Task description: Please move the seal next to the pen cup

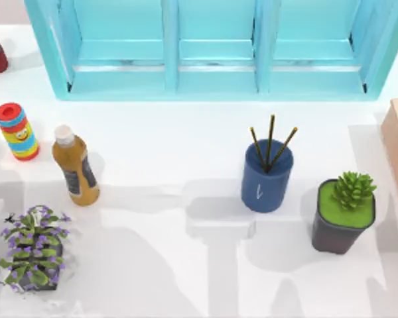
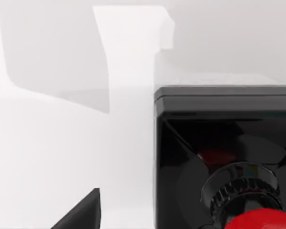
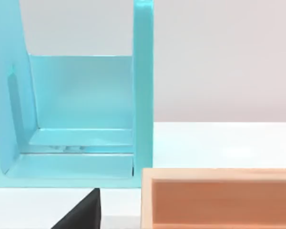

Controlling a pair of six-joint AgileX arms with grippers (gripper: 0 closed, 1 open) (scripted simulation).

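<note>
The seal point(image 2: 226, 157) is seen close up in the left wrist view, red knob above black block, on the white table point(image 2: 62, 143); whether the left gripper is spread or pinching cannot be told. In the top view the pen cup point(image 1: 266, 177) stands right of centre, a succulent pot point(image 1: 343, 213) just beside it on the right, a brown bottle point(image 1: 75, 173) and striped can point(image 1: 17, 131) well apart at left. A turquoise shelf point(image 3: 81, 119) and a tan box point(image 3: 219, 198) are seen in the right wrist view.
</note>
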